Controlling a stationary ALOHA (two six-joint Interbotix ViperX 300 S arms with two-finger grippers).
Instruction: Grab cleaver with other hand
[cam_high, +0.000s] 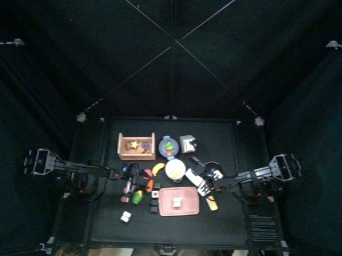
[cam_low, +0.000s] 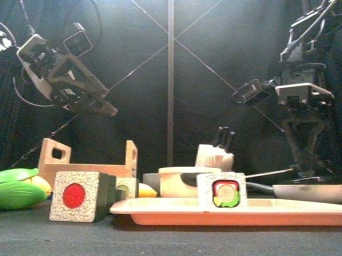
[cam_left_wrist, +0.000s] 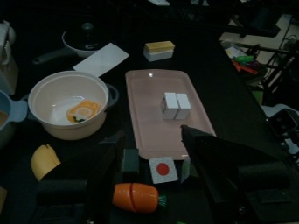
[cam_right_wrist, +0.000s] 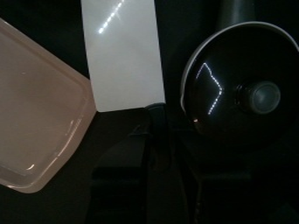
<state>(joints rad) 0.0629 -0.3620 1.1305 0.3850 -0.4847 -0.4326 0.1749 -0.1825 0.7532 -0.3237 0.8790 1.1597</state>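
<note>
The cleaver (cam_left_wrist: 101, 59) lies flat on the table between the pink tray (cam_left_wrist: 149, 131) and the black pan (cam_left_wrist: 82, 39). In the right wrist view its white blade (cam_right_wrist: 122, 52) points away and its dark handle runs back toward my right gripper (cam_right_wrist: 160, 149). That gripper hangs above the handle end, part open, with no grip that I can see. In the front view the right gripper (cam_low: 250, 92) is low over the table. My left gripper (cam_left_wrist: 170, 164) is open wide to the left of the tray and holds nothing.
A white bowl (cam_left_wrist: 70, 105) with a yellow piece stands beside the tray. A white cube (cam_left_wrist: 176, 103) sits on the tray. A red-dot cube (cam_left_wrist: 163, 168) and a carrot (cam_left_wrist: 138, 196) lie under the left gripper. The pan lid (cam_right_wrist: 239, 87) is next to the cleaver. A wooden box (cam_low: 87, 165) stands at back left.
</note>
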